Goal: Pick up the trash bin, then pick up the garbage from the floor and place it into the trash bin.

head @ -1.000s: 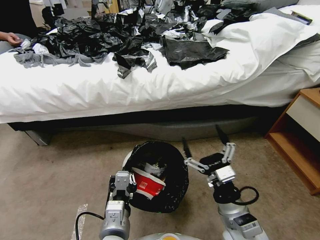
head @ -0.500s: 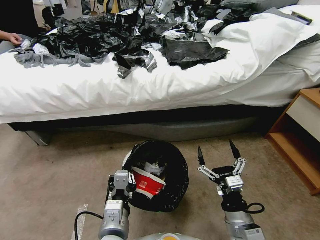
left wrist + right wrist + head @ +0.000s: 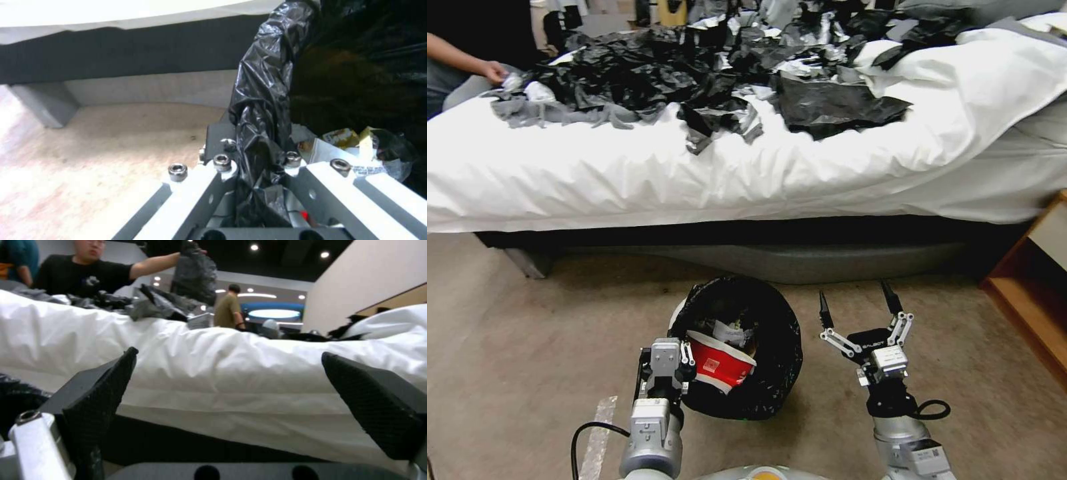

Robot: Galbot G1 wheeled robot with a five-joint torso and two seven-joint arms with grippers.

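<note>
Trash bin (image 3: pixel 740 353) held up off floor (image 3: pixel 527 347) by bed (image 3: pixel 694 173), my left gripper (image 3: pixel 256 166) clamped on near rim through liner — light thin plastic, liner slick and crinkly, I'd grip rim wall itself, not loose bag. Red cup (image 3: pixel 720 365) and wrappers already inside. Right gripper (image 3: pixel 859 308) just beside bin, fingers wide apart, empty

The bin (image 3: pixel 740 353) sits left of the right gripper's fingers (image 3: pixel 825 312), its rim between the left gripper's fingers (image 3: pixel 209 173); the bed (image 3: pixel 694 180) lies beyond.
</note>
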